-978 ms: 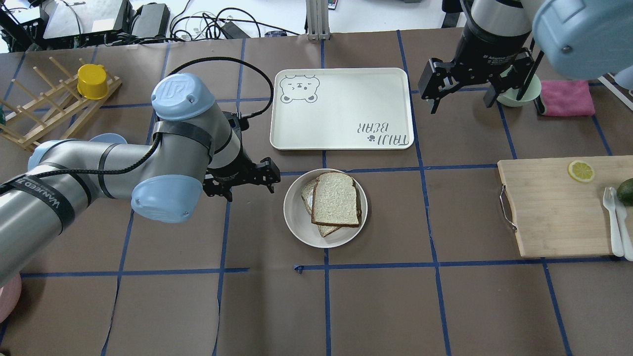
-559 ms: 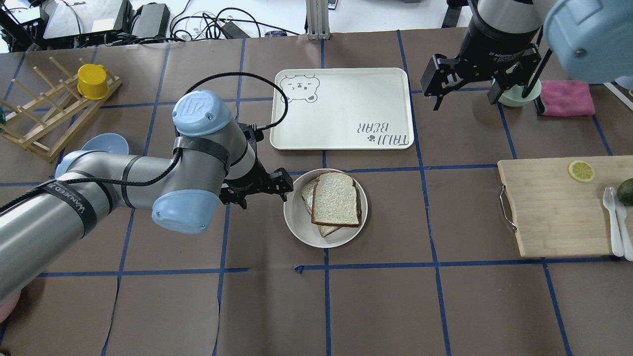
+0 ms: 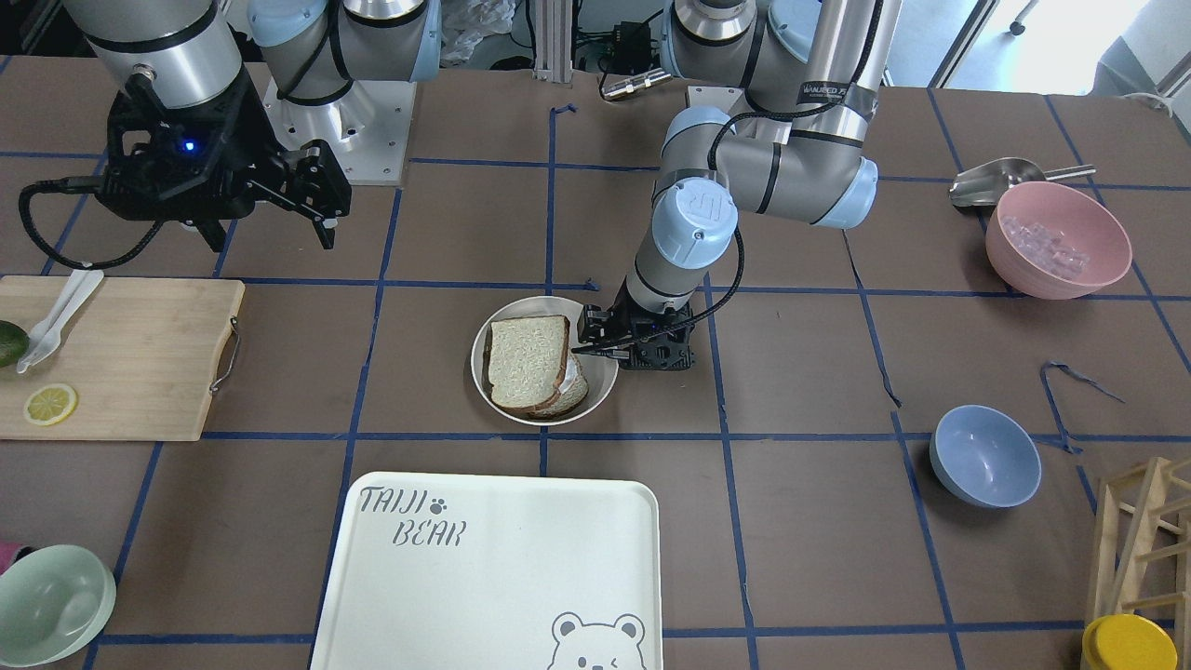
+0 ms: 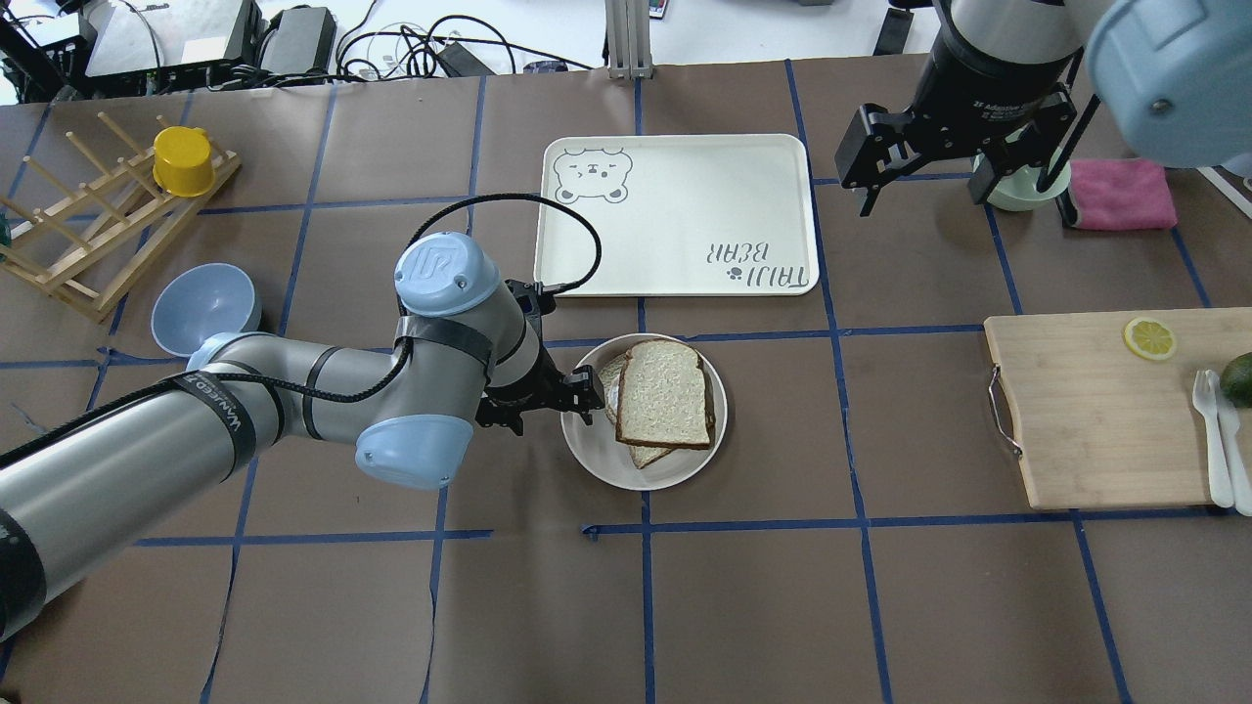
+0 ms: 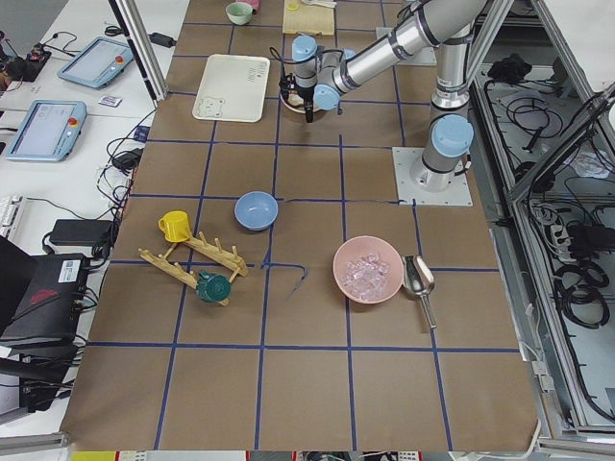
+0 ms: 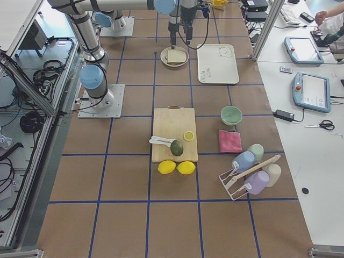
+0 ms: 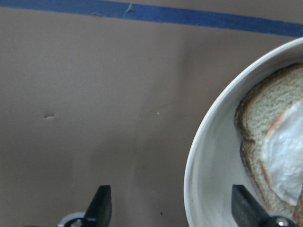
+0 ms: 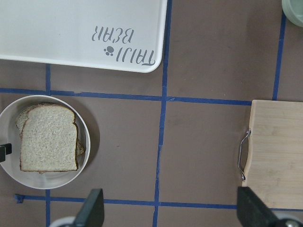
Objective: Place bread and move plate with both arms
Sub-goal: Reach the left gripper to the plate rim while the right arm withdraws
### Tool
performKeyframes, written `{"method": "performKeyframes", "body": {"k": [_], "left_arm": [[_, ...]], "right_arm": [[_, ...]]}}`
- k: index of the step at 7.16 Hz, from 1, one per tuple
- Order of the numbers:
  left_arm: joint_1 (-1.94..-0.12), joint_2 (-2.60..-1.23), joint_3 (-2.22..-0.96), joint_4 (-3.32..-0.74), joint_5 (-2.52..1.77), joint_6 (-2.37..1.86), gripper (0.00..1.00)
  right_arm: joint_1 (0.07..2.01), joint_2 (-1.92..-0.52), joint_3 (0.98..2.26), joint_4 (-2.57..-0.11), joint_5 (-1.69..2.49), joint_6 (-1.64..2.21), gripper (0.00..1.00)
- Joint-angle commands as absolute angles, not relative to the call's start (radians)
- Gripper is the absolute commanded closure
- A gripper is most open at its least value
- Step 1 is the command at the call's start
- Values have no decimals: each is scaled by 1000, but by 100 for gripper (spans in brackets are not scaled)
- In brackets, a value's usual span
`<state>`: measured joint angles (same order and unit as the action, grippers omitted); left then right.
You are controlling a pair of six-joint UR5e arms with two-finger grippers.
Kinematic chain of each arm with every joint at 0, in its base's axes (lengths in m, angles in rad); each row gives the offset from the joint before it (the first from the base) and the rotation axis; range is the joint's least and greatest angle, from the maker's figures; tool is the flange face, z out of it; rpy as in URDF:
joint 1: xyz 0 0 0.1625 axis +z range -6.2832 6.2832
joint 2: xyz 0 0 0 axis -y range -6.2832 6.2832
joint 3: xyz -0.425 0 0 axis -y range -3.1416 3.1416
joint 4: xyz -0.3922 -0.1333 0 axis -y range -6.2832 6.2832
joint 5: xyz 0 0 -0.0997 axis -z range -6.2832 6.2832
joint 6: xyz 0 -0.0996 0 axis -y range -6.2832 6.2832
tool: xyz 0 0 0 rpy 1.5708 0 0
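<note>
**Left gripper advanced to plate rim; plate and bread unmoved**

Since the earlier overhead frames, the left gripper (image 4: 589,396) has moved slightly right and down. It now sits at the left rim of the round cream-white plate (image 4: 599,448). The right gripper (image 4: 921,191) has hardly shifted, and the plate and its contents lie as before.

Markings: the large rectangular cream tray (image 3: 521,568) carries "TAIJI BEAR" with a paw print, and a bear face in one corner. White lettering on the left arm's black strap (image 4: 220,411) is too small to read reliably.

Left gripper: jaws wide apart, holding nothing. In the wrist view one fingertip (image 7: 99,210) is over the brown table paper outside the plate. The other is inside the plate wall, so the rim lies between them.

Task item: the plain square slice of pale speckled bread (image 4: 665,394) lies in the plate, askew on top of the egg-topped slice (image 7: 284,151). It is just right of the left gripper and apart from it. The plate stands at table centre, just on the near side of the tray.

Right gripper: jaws wide open and empty, raised over the far right of the table, well apart from the plate.
</note>
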<state>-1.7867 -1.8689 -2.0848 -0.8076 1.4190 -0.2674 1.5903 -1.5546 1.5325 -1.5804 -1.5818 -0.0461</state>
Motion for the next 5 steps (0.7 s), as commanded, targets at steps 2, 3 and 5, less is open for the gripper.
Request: {"method": "performKeyframes", "body": {"k": [2, 3, 5], "left_arm": [[-1789, -1896, -2082, -789, 1414, -265, 82], [-1789, -1898, -2082, -785, 1414, -265, 100], [-1786, -1885, -2065, -782, 1411, -259, 100]], "right_arm": [[1589, -1554, 1532, -1583, -1583, -46, 0], [1589, -1554, 1532, -1585, -1583, -46, 0], [1588, -1554, 1532, -1585, -1583, -46, 0]]}}
